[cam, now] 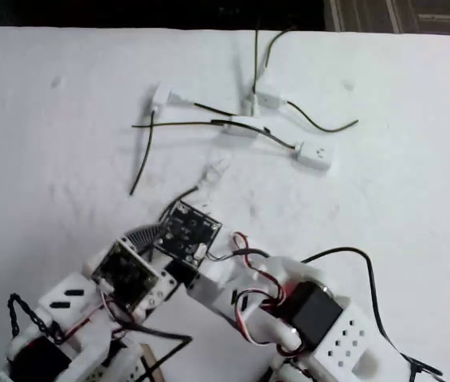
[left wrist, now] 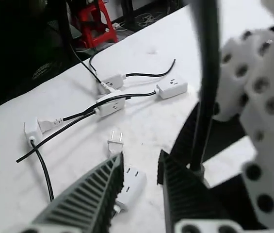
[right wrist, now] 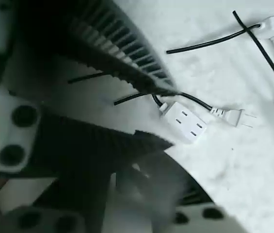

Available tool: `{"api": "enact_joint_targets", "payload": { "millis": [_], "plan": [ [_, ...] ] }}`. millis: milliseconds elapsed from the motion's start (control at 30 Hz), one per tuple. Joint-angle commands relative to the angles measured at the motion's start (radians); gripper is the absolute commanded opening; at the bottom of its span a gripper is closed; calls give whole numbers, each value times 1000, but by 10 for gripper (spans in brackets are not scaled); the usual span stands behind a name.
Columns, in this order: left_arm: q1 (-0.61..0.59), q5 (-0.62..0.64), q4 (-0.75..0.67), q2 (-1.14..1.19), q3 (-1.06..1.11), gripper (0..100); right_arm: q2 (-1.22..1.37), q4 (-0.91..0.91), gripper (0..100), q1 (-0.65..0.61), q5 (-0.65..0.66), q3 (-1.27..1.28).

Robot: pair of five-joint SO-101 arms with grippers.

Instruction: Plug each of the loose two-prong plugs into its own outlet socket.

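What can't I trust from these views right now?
High view: far cluster of plugs and sockets too small to tell which are mated.
High view: cord cut off at the far edge of the table.
Left wrist view: near socket partly hidden by a finger of the left gripper.

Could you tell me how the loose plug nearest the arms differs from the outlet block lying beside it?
The plug is small, with two bare metal prongs; the outlet block is bigger, with slots in its face. The plug lies just past the tips of the left gripper; the outlet block lies between its open fingers. Both are white and not plugged together.
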Motion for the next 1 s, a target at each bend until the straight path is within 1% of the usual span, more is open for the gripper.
{"api": "enact_joint_targets", "payload": {
  "millis": [0, 100, 167, 267, 333, 433, 533, 633, 733, 867, 967],
  "plan": [
    [45, -43, 57, -7, -54, 136, -4, -27, 16, -10, -9, -5],
    [38, -46, 63, -7, -57, 136, -4, -24, 16, -7, -9, -5],
    [-10, -43, 58, -7, -60, 136, -4, -22, 16, -7, -9, -5],
    [-137, -43, 46, -7, -58, 136, -12, -22, 16, -1, -9, 5],
    [-237, -43, 26, -7, -54, 136, -4, -25, 16, 28, -9, 8],
    [-371, -43, 5, -7, -54, 136, -2, -38, 16, 102, -3, 5],
    [-486, -37, -6, -7, -54, 136, 2, -91, 16, 183, -2, 6],
    [-611, 9, -3, -7, -52, 136, 65, -145, 16, 234, -8, 5],
    [-727, 15, -6, -7, -31, 136, 188, -225, 16, 272, -11, 2],
    [-843, 12, -11, -7, 68, 136, 367, -354, 16, 311, -109, -17],
    [-901, 12, -80, -7, 186, 136, 469, -430, 16, 311, -193, -28]
  ]
}}
